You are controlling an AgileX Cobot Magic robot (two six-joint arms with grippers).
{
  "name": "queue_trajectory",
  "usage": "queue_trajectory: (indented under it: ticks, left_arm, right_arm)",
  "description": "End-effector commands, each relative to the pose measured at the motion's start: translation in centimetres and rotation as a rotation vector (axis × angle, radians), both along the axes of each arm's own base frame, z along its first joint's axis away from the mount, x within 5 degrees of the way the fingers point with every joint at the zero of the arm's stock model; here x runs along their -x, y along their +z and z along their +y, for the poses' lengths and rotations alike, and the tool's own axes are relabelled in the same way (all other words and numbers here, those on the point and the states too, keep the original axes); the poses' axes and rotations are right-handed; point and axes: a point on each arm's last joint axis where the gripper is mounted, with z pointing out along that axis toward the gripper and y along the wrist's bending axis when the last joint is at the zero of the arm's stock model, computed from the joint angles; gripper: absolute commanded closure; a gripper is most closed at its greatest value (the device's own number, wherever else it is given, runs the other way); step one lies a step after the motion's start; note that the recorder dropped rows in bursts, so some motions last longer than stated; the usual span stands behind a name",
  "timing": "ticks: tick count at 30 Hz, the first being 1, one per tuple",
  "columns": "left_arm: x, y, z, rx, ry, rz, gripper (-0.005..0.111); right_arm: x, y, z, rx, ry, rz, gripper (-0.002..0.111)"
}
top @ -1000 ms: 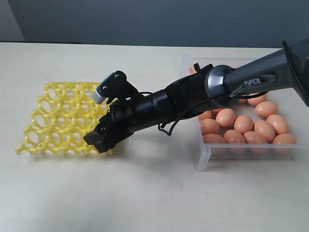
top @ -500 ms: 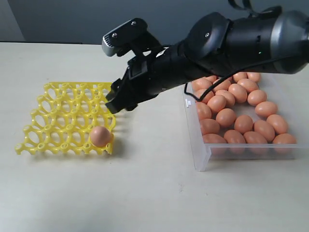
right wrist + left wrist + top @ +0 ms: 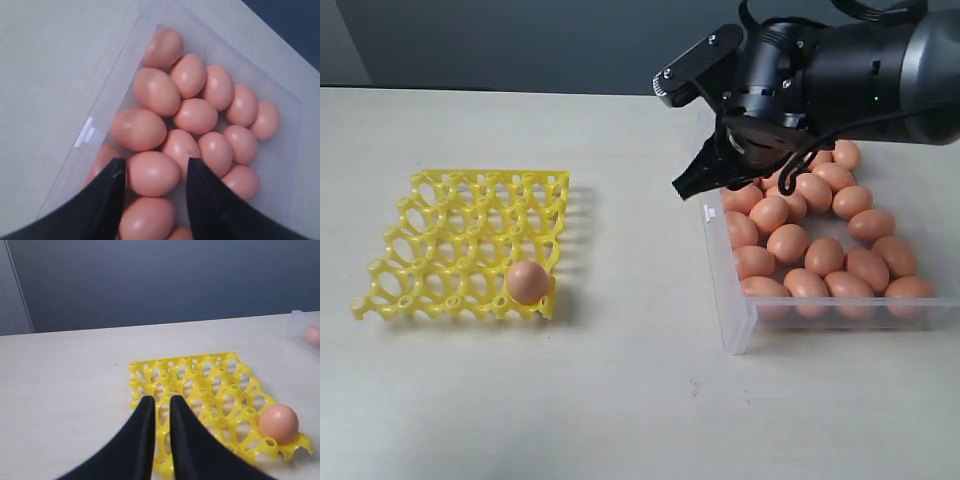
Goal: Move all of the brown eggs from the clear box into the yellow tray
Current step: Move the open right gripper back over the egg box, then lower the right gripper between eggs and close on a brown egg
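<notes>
The yellow tray (image 3: 450,240) lies on the left of the table with one brown egg (image 3: 527,281) in its near right corner cup. The left wrist view also shows this tray (image 3: 200,375) and egg (image 3: 278,423). Several brown eggs (image 3: 820,255) fill the clear box (image 3: 735,320) on the right. My right gripper (image 3: 692,182) hangs open over the box's far left part. In the right wrist view the gripper (image 3: 155,162) straddles one egg (image 3: 152,173) from above and holds nothing. My left gripper (image 3: 161,399) is shut and empty near the tray's edge.
A white clip (image 3: 709,212) sits on the box's left wall. Bare table lies between tray and box. A dark wall runs behind the table's far edge. The left arm does not show in the exterior view.
My right gripper left an egg in the tray's corner cup, rose, and swung right to hover over the clear box. Its jaws have narrowed somewhat.
</notes>
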Motion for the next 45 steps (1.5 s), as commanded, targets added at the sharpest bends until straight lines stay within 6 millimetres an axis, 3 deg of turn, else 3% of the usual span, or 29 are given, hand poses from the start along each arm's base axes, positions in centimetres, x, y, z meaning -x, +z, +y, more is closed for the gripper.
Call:
queue_trajectory:
  ticks: [1,7,13,17,18,28,37,45]
  left_arm:
    - [-0.1,-0.1,0.0,-0.001,-0.002,0.003,0.095]
    - [-0.1,-0.1,0.0,-0.001,-0.002,0.003,0.095]
    - [-0.1,-0.1,0.0,-0.001,-0.002,0.003,0.095]
    - [-0.1,-0.1,0.0,-0.001,-0.002,0.003,0.095]
    - [-0.1,-0.1,0.0,-0.001,-0.002,0.003,0.095]
    - [-0.1,-0.1,0.0,-0.001,-0.002,0.003,0.095]
    - [-0.1,-0.1,0.0,-0.001,-0.002,0.003,0.095]
    - [-0.1,-0.1,0.0,-0.001,-0.002,0.003,0.095]
  right_arm:
    - [-1.5,0.3,-2.3,-0.031,-0.103,-0.019,0.069]
    - [-4.1,-1.5,-5.4,-0.2,-0.213,0.022,0.069]
    - [-5.2,-6.0,-6.8,-0.186,-0.249,0.171,0.068]
    - [-4.9,-8.0,-6.6,-0.183,-0.265,0.269,0.053]
    - [-4.7,-8.1,-6.6,-0.181,-0.268,0.287,0.05]
    - [-4.0,-8.4,-6.9,-0.156,-0.324,0.359,0.054]
    - [-5.1,-8.1,-6.1,-0.196,-0.188,0.268,0.054]
    - [-5.3,-9.5,-5.9,-0.198,-0.174,0.278,0.057]
